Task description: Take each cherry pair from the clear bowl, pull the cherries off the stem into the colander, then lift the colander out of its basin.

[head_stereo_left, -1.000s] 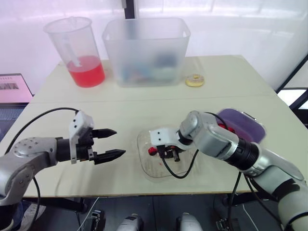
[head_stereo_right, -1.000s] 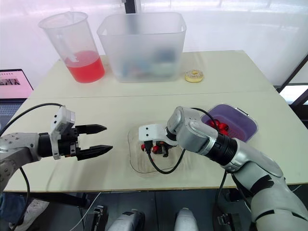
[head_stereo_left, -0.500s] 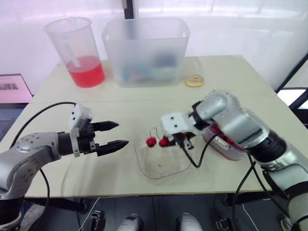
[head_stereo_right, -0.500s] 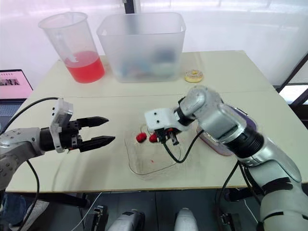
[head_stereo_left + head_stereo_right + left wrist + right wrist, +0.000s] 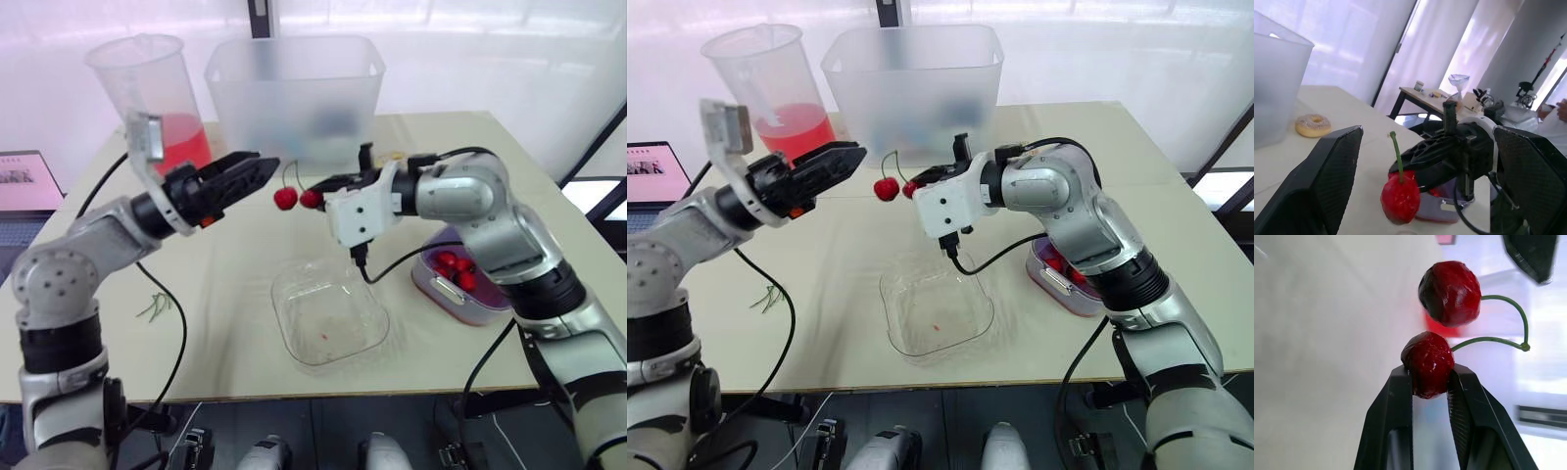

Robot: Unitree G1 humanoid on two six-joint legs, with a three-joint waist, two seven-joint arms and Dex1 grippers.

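Cherry pair [image 5: 286,199] clamped in right end effector [image 5: 1430,372], left end effector [image 5: 261,167] agape just beside, frosted tub [image 5: 294,98] behind

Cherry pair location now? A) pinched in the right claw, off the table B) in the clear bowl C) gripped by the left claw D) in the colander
A: the right claw is shut on one cherry of the cherry pair in mid-air; the left claw is open beside it.

Both arms are raised, tips facing: left tool [image 5: 265,168] spread wide, right tool [image 5: 1429,375] pinched on one cherry [image 5: 1427,363].
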